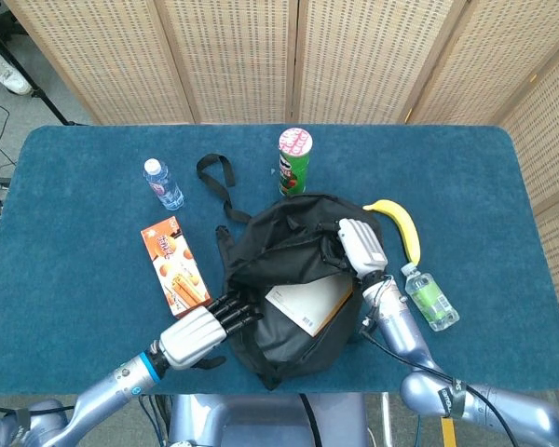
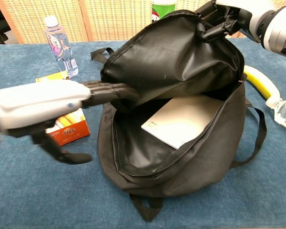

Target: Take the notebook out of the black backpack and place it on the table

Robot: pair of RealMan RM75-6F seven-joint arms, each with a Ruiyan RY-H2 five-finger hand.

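Note:
The black backpack (image 1: 289, 279) (image 2: 181, 71) lies in the middle of the table with its mouth wide. My right hand (image 1: 359, 244) (image 2: 229, 14) grips the top flap and holds it lifted. Inside lies the pale notebook (image 1: 307, 303) (image 2: 183, 119), flat, with an orange edge. My left hand (image 1: 200, 331) (image 2: 43, 102) is at the bag's left rim, fingers straight and pointing into the opening. It holds nothing and is short of the notebook.
An orange snack box (image 1: 175, 266) (image 2: 69, 129) lies left of the bag, partly behind my left hand. A water bottle (image 1: 163, 183) (image 2: 59, 45) and a green chip can (image 1: 293, 161) stand behind. A banana (image 1: 401, 226) (image 2: 262, 83) and a small green bottle (image 1: 430, 298) lie on the right.

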